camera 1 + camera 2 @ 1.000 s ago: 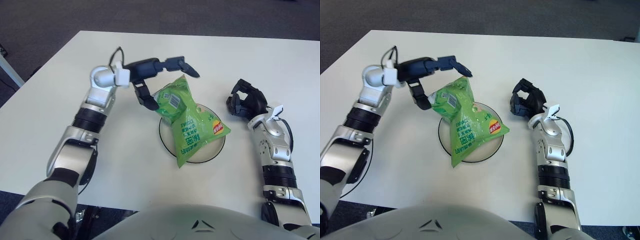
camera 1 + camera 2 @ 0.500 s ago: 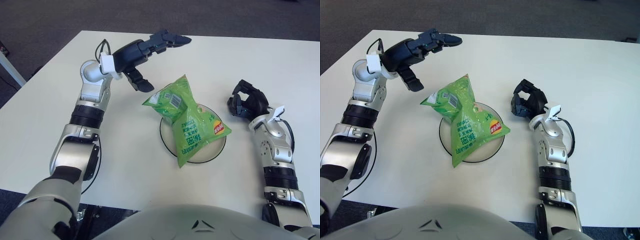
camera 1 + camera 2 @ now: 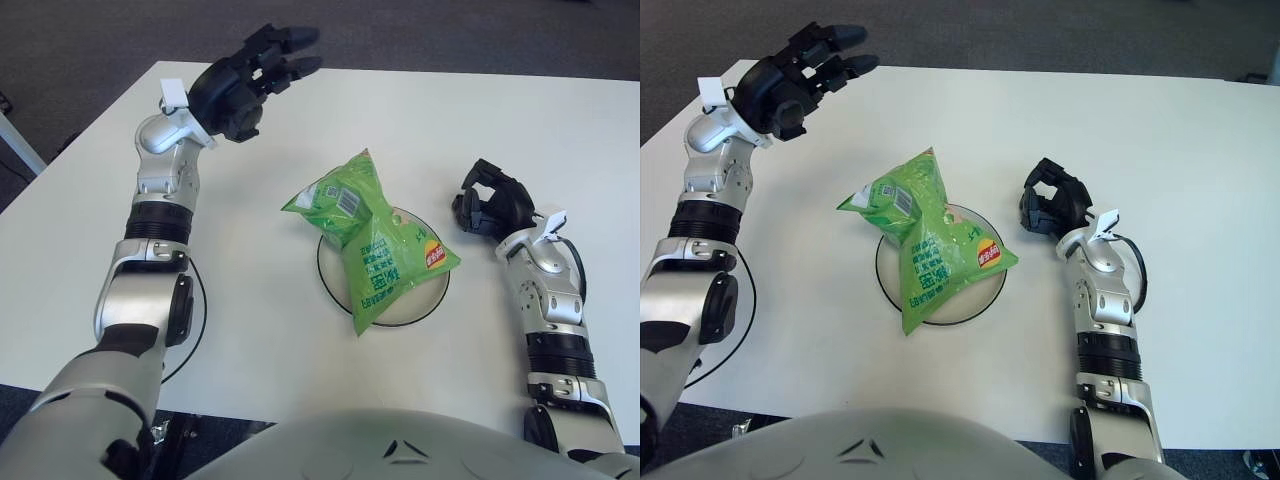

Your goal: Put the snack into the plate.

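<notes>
Since a second ago the left hand [image 3: 247, 80] has let go of the snack bag [image 3: 372, 243] and drawn back toward the surface's [image 3: 560, 130] far left corner, fingers spread, palm raised. Right hand [image 3: 492, 207] shows right of the plate [image 3: 431, 294], fingers curled, empty. Snack bag lies across the plate, long axis running from far-left to near-right, crimped top overhanging the far-left rim.

Hidden parts of the plate and worktop

We see the green snack bag [image 3: 375, 245] covering most of the plate [image 3: 432, 297], and the worktop [image 3: 420, 110] cut off at both side edges of our views.
</notes>
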`<action>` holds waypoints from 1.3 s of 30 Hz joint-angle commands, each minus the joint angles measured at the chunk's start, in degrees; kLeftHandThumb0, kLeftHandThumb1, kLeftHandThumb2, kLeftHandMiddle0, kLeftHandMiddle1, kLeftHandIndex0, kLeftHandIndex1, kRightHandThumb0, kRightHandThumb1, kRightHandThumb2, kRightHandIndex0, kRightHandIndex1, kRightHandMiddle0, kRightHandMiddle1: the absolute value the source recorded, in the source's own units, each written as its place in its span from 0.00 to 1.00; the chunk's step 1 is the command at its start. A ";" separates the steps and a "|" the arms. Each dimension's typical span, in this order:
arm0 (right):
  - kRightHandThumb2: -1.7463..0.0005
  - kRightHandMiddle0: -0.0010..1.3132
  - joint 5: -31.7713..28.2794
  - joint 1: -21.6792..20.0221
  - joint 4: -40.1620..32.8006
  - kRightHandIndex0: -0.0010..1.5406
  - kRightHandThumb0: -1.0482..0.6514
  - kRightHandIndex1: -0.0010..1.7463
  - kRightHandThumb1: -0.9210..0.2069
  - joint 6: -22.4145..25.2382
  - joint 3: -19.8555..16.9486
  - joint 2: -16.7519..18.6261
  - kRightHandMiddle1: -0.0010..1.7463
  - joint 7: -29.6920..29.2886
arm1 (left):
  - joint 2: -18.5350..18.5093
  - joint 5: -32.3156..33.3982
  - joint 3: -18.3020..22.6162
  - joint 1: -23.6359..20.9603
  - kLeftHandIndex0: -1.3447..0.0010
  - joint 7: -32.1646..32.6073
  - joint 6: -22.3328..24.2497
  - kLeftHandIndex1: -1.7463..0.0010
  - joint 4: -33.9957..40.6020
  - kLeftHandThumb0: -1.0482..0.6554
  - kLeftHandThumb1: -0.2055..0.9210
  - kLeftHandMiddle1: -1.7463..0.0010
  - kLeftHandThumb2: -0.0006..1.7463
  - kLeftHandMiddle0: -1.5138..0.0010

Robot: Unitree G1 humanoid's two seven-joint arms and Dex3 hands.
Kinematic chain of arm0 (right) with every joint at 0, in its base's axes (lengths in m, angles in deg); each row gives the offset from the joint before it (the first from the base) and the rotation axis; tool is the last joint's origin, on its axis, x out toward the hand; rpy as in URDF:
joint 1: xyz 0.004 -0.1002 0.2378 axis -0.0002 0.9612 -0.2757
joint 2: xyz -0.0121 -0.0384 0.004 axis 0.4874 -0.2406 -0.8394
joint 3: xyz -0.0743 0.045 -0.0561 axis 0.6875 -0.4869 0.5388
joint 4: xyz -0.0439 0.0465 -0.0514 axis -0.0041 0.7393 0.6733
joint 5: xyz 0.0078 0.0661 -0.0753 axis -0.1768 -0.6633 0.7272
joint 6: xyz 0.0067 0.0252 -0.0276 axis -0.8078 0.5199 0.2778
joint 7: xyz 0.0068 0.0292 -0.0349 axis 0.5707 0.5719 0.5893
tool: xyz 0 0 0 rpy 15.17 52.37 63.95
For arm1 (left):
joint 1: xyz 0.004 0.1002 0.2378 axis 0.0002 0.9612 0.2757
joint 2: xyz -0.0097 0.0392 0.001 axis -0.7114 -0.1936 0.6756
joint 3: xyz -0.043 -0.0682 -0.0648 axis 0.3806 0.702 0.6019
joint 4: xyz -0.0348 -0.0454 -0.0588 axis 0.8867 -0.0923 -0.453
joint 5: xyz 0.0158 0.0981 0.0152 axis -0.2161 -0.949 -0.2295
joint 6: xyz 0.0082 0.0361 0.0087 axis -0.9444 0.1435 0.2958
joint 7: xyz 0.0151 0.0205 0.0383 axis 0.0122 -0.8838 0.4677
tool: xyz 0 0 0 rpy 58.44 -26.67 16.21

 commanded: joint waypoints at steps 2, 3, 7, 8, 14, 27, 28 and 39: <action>0.26 0.45 0.49 2.25 3.30 0.84 0.34 1.00 0.52 2.97 0.69 0.45 1.00 0.28 | 4.60 2.46 3.00 -1.32 1.00 5.83 6.74 0.75 -3.26 0.01 1.00 0.75 0.43 0.94; 0.26 0.45 0.53 2.21 3.40 0.84 0.34 1.00 0.51 3.00 0.74 0.37 1.00 0.34 | 5.80 3.18 4.38 -0.31 1.00 7.90 7.42 0.76 -4.61 0.01 1.00 0.74 0.43 0.94; 0.27 0.44 0.62 2.14 3.58 0.83 0.34 1.00 0.50 3.00 0.84 0.21 1.00 0.41 | 8.56 3.37 6.60 3.25 1.00 12.33 7.39 0.72 -4.60 0.07 1.00 0.68 0.45 0.91; 0.28 0.44 0.69 2.16 3.56 0.83 0.34 1.00 0.50 2.97 0.89 0.17 1.00 0.41 | 9.21 2.32 6.60 4.44 1.00 13.19 5.62 0.71 -4.92 0.07 1.00 0.68 0.46 0.91; 0.28 0.44 0.68 1.98 3.93 0.83 0.34 1.00 0.49 2.95 0.81 0.04 1.00 0.71 | 9.97 -1.41 7.17 6.48 1.00 13.40 -0.59 0.65 -17.61 0.08 1.00 0.57 0.47 0.88; 0.29 0.43 0.76 2.10 4.60 0.84 0.35 1.00 0.48 2.32 0.40 -0.30 1.00 1.02 | 10.33 -12.24 3.91 4.26 0.92 25.44 -2.66 0.14 -29.74 0.16 1.00 0.19 0.44 0.68; 0.28 0.44 0.84 2.14 4.57 0.84 0.34 1.00 0.49 2.28 0.39 -0.26 1.00 0.85 | 10.57 -12.74 3.82 4.09 0.90 27.08 -2.34 0.11 -29.85 0.18 1.00 0.17 0.44 0.67; 0.27 0.45 1.59 2.79 4.20 0.85 0.34 1.00 0.50 1.07 -0.15 0.23 1.00 -1.49 | 12.90 -16.78 2.86 4.16 0.66 40.57 0.69 0.00 -28.23 0.36 0.64 0.00 0.61 0.36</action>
